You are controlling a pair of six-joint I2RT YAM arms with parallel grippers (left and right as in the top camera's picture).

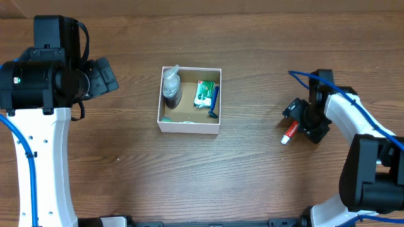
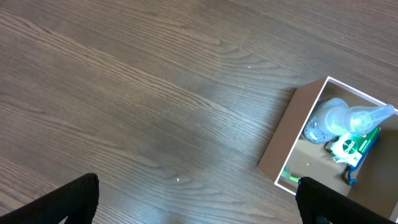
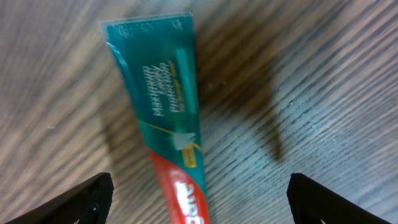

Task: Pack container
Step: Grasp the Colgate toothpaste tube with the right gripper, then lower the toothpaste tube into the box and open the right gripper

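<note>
Though wide open over the toothpaste (image 3: 165, 118), right claw (image 3: 202, 196) empty; left claw (image 2: 196, 199) likewise.

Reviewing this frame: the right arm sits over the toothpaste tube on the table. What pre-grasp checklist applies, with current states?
1. Right gripper open: ok, fingers spread either side of the toothpaste tube.
2. Tube roughly centred between the fingers: ok, lying flat on the table.
3. Fingers low enough to close on it: cannot tell.
4. Space in the container: ok, mostly bare floor along the near wall, beside bottle, packet and razor.
5. Left gripper out of the way: ok, open, empty, off to the container's side.
</note>
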